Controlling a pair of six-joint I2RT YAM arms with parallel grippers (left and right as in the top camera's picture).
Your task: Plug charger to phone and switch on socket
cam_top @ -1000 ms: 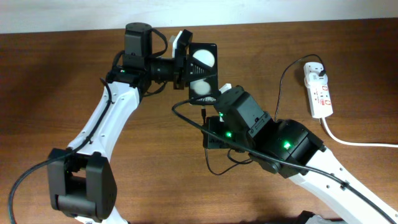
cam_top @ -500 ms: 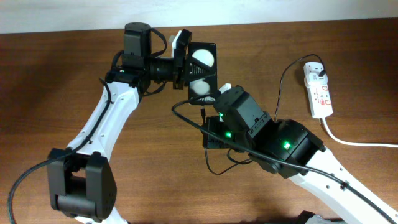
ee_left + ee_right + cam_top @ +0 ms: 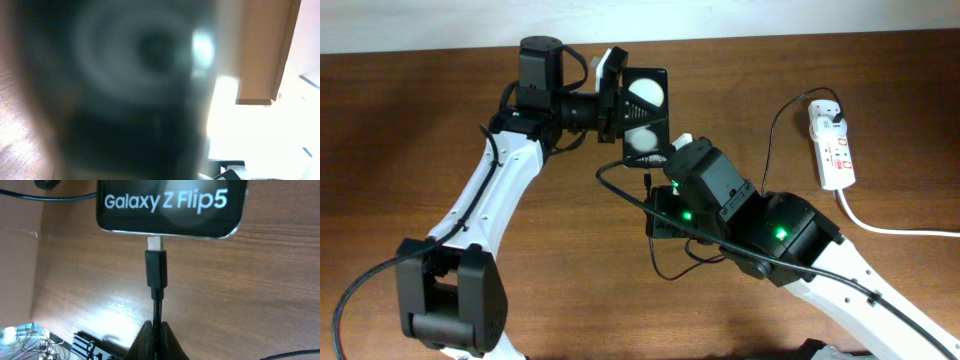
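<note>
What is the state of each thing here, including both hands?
phone: held by the left hand, bottom port facing the plug.
charger: plug tip at the phone's port, metal showing, not fully in.
socket: adapter plugged in; switch state cannot be told.
left hand: shut on the phone.
right hand: shut on the charger.

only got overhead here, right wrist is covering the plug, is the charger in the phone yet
Observer: Right wrist view: the charger plug's silver tip meets the phone at its bottom edge, with bare metal showing, so it does not look fully seated.
Operator: what's right holding
Observer: The right gripper is pinched shut on the cable just behind the plug, in line with the tip.
Operator: left wrist show anything
Observer: Only a dark blur close to the camera; nothing usable.
</note>
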